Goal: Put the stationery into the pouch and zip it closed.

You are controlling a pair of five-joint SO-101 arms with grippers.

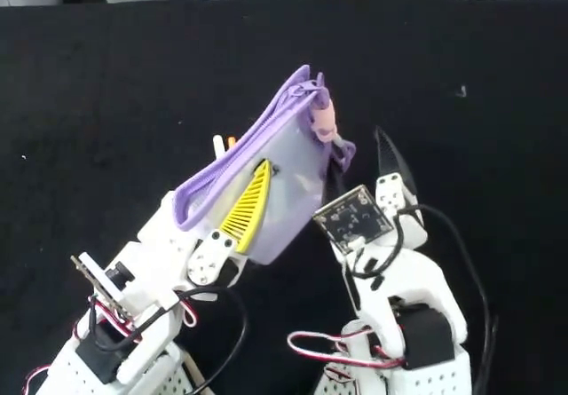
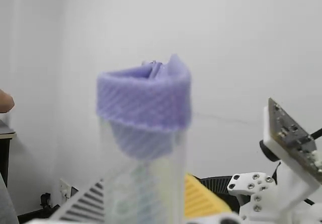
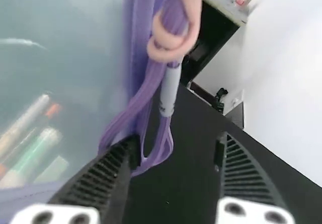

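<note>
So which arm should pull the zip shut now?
Right. The right gripper, open, sits by the zip pull of the pouch, while the left gripper holds the pouch up.

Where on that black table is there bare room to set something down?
Bare table runs along the far edge beyond the pouch, and down both sides, outside the left gripper and outside the right gripper. The near middle is crowded: the two grippers, their cables and the held pouch.
</note>
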